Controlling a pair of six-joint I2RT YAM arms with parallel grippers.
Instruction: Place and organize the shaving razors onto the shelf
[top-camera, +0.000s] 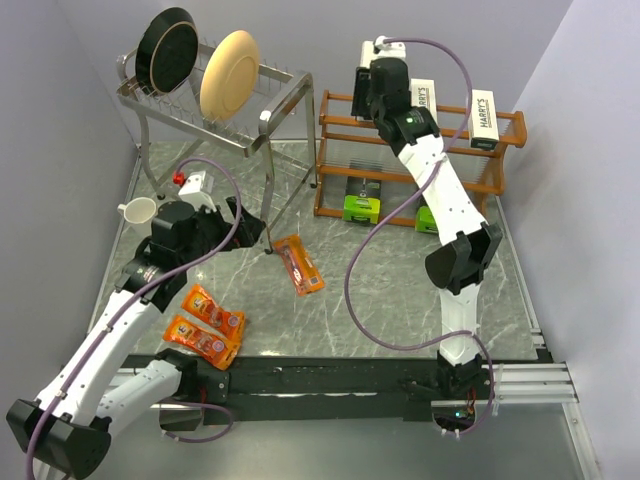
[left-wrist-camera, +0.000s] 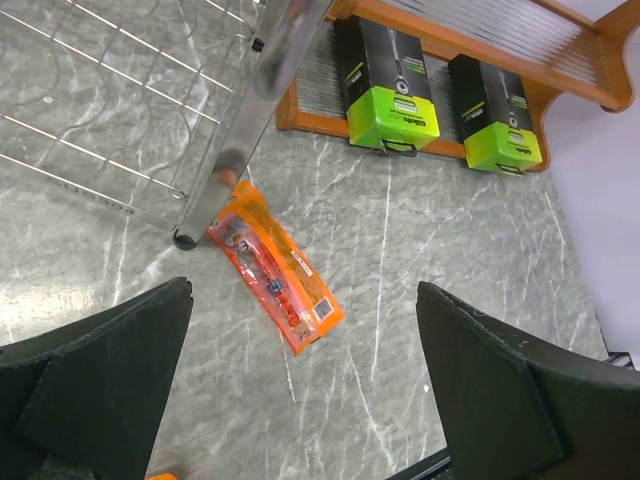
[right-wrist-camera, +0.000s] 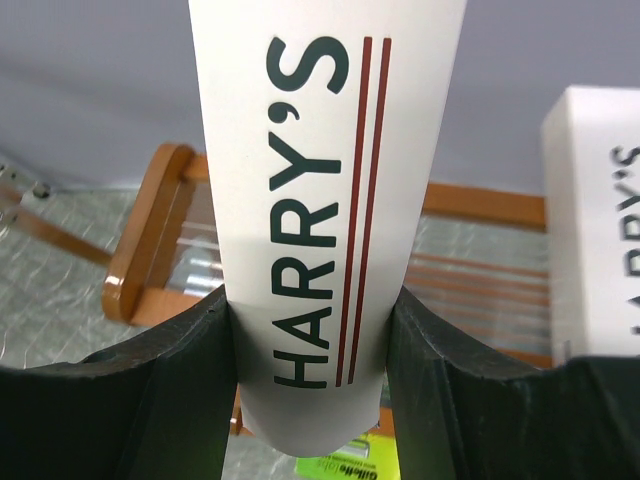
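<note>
While I am hovering over the shelf, item in my right gripper: one long white box, sticking out ahead of my fingers with its lettering running along it.
Right jaws: standing partly open and pressing on the box's two long sides, near the end closest to my wrist.
Position of item: I am holding it at the top tier, beside a second white box that is lying there.
Handling, boxed item: I am judging it light, stiff cardboard with smooth, likely slippery faces; hard squeezing is risking a dent.
Best hold, boxed item: across the narrow sides, as I am doing now.
State of left gripper: jaws standing fully apart, holding nothing, hanging over the table.
Loose orange pack: lying flat, touching the foot of the plate rack.
Handling, flat item: I am expecting thin, bendy, glossy plastic, and favouring a pinch across its short width, near the middle.
Other stock: two black-and-green packs sitting on the bottom tier; two more orange packs lying near my left arm.
</note>
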